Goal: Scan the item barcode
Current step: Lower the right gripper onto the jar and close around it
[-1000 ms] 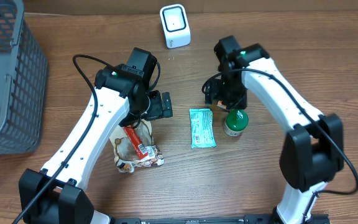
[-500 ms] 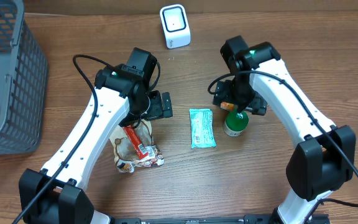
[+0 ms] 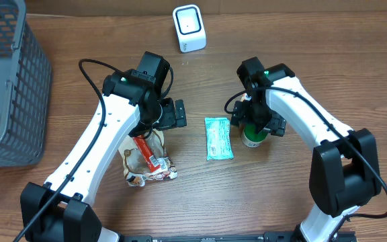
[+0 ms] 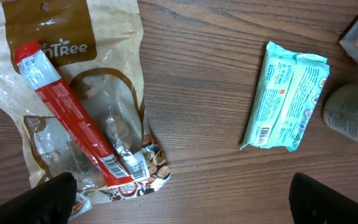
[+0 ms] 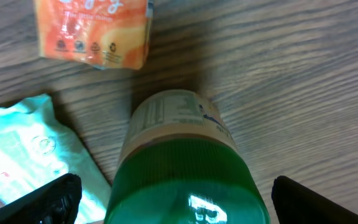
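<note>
Right gripper (image 5: 178, 202): jaws spread wide, one dark fingertip (image 5: 51, 198) at each lower corner of the wrist view; nothing is clamped.
Jar (image 5: 178, 134): green-lidded, standing upright on the table (image 3: 314, 40), directly below the right gripper with its lid between the two fingers. Bare wood shows between the lid and one finger. The other finger lies just beside the lid, and contact there cannot be judged.
Jar in overhead view (image 3: 252, 139): partly covered by the right gripper (image 3: 254, 128), right of centre, well apart from the scanner.
Scanner (image 3: 189, 27): small white box at the far edge of the table, its window facing up.
Mint packet (image 3: 218, 138): flat, just beside the jar on its left, barcode visible at one end.
Orange packet (image 5: 95, 31): flat on the wood just beyond the jar.
Left gripper (image 4: 191, 199): jaws wide apart, empty, above bare wood between the snack bag and the mint packet.
Snack bag (image 4: 73, 93): clear and brown, lying flat, a red stick pack (image 4: 73, 118) resting diagonally on it.
Basket (image 3: 5, 81): grey mesh, far left.
</note>
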Robot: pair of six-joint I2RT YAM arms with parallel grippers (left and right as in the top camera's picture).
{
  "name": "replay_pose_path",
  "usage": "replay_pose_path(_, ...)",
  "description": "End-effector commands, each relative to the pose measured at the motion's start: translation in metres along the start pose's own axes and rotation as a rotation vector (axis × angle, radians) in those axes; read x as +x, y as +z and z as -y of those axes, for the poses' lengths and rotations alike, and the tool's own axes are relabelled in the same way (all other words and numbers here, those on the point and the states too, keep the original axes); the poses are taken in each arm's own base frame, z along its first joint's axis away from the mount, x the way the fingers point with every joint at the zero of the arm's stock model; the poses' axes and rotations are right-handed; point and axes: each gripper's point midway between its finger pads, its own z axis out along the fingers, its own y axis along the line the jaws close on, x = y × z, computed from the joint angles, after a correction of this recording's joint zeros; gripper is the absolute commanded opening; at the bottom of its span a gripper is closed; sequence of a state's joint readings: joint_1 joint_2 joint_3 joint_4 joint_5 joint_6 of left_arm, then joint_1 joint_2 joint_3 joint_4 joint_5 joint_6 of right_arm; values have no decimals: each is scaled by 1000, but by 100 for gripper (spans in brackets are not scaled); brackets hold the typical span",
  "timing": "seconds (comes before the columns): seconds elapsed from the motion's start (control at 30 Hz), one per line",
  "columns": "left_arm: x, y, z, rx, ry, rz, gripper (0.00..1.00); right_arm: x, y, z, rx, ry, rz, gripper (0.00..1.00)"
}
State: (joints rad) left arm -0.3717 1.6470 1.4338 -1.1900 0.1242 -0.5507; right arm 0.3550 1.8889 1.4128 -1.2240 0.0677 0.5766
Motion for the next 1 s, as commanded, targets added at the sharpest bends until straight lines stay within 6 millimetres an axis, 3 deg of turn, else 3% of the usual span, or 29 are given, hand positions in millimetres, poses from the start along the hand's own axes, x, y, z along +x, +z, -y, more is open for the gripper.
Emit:
replay_pose_path(0.0, 0, -1, 2, 4, -11, 1, 100, -1, 4, 4, 5, 34, 15, 98)
replay_pose_path(0.4, 0, -1, 2, 4, -11, 1, 100, 0, 17, 3, -2, 61, 25, 88)
replay_pose_path(0.5, 0, -1, 2, 4, -11, 1, 100, 0, 17, 3, -2, 67, 25, 81)
replay_pose_path(0.83, 0, -1, 2, 4, -12, 1, 100, 0, 18, 3, -3, 87, 26, 81)
replay_pose_path(0.97, 0, -1, 2, 4, -11, 1, 100, 1, 28, 4, -5, 87, 28, 81)
